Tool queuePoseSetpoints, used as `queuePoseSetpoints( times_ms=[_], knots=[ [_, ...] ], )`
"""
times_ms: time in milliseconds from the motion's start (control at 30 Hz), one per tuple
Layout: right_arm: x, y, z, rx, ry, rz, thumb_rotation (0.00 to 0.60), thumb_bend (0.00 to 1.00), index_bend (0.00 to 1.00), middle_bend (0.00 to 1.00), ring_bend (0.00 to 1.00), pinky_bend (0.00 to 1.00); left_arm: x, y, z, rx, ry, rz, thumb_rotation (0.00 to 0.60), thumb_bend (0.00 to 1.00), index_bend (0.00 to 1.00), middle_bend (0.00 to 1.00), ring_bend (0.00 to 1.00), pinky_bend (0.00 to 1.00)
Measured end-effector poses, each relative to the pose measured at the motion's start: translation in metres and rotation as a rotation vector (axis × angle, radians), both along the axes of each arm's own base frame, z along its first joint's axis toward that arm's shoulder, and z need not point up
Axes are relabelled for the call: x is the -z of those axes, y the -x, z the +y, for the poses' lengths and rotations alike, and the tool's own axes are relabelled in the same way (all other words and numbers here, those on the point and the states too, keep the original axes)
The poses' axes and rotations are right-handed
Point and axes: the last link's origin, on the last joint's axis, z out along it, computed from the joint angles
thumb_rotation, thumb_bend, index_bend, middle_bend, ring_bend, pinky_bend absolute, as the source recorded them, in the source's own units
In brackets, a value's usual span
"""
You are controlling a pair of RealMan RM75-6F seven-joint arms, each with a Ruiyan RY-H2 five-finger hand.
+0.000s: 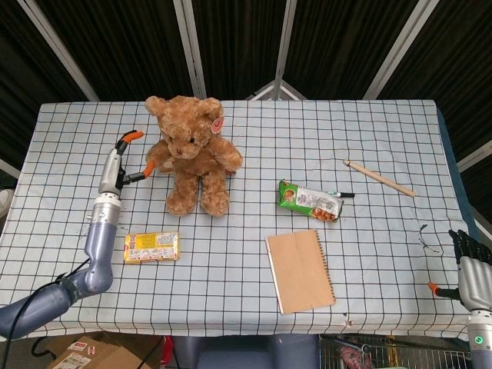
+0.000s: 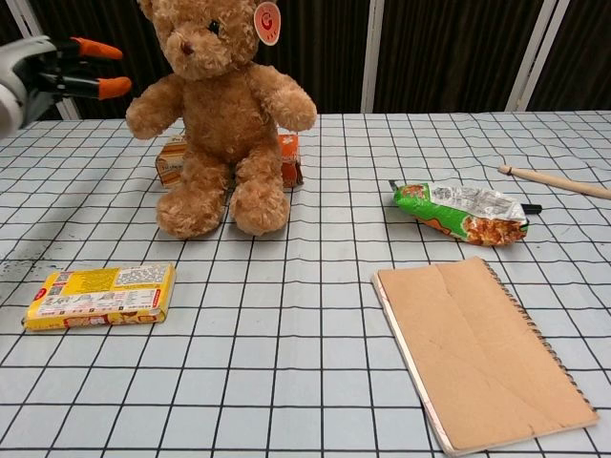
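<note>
Spreading orange-tipped fingers (image 2: pixel 103 88), left hand (image 1: pixel 117 165) empty, just beside teddy bear (image 1: pixel 192 157), not touching. Bear: seated upright, long axis vertical, facing table's near edge; far-left area. Right hand (image 1: pixel 470 265): near-right corner, fingers open.

Notebook (image 1: pixel 300 270), snack bag (image 1: pixel 309 201), wooden stick (image 1: pixel 380 178)

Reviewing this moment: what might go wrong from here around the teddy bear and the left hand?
The teddy bear sits upright unsupported, the left hand open just beside its arm; a stray brush could likely tip it. An orange box stands close behind the bear, so a fall might knock it over. The right hand waits at the table edge, far from everything.
</note>
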Motion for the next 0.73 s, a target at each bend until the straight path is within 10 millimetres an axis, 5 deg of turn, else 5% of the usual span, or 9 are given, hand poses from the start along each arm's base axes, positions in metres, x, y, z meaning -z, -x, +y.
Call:
queuePoseSetpoints(
  times_ms=[233, 467, 733],
  knots=[
    [0.0, -0.004, 0.002, -0.016, -0.001, -0.003, 0.6, 0.12, 0.0, 0.0, 0.0, 0.0, -0.055, 0.053, -0.086, -0.036, -0.128, 0.406, 0.6, 0.47, 0.21, 0.07, 0.0, 0.0],
    [-0.005, -0.012, 0.006, -0.055, 0.018, -0.005, 0.6, 0.13, 0.0, 0.0, 0.0, 0.0, -0.094, 0.114, -0.204, -0.145, -0.178, 0.91, 0.6, 0.47, 0.21, 0.06, 0.0, 0.0],
    [-0.012, -0.019, 0.015, -0.084, 0.041, -0.001, 0.6, 0.13, 0.0, 0.0, 0.0, 0.0, -0.108, 0.122, -0.231, -0.137, -0.192, 0.997, 0.6, 0.47, 0.21, 0.05, 0.0, 0.0]
  ],
)
